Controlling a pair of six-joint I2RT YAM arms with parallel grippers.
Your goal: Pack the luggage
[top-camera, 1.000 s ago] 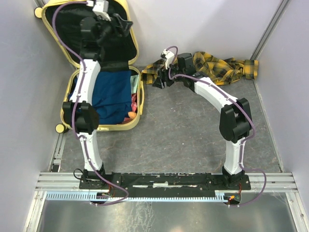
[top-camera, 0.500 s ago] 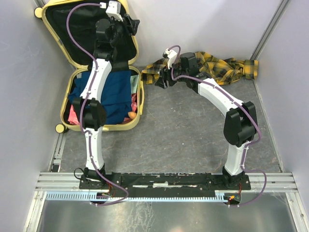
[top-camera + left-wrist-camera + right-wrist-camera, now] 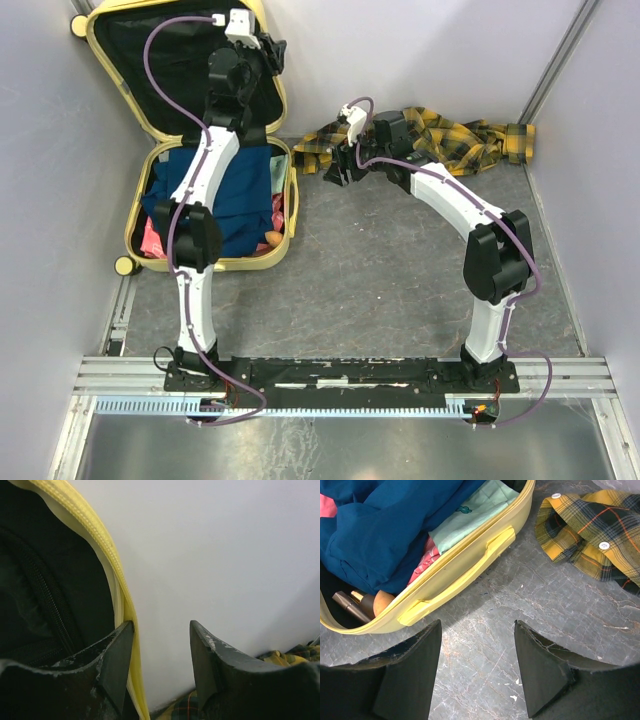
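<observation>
Luggage (image 3: 232,262) lies open at the far left corner of the counter (image 3: 380,270), its lower shell flat and its lid (image 3: 277,100) standing up against the wall behind it, the black lining (image 3: 40,580) facing the arms. Inside the lower shell a blue garment (image 3: 375,535) fills most of the room, with a mint-green cloth (image 3: 470,515) against the handle-side wall, some pink fabric under it and a round orange-brown thing (image 3: 382,600) near the corner closest to the arms. The left pincer (image 3: 161,625) is up at the side edge of the lid, on the lid's handle side; its fingers stand apart with the yellow zipped rim (image 3: 107,555) running down between them, close against one finger (image 3: 117,665) and clear of the other, so it is not clamped. The right pincer (image 3: 477,625) hangs above bare counter just beside the luggage's yellow handle (image 3: 465,570), fingers spread wide and holding nothing. A yellow-and-black plaid cloth (image 3: 450,140) lies crumpled beyond that pincer, apart from the luggage on its handle side.
</observation>
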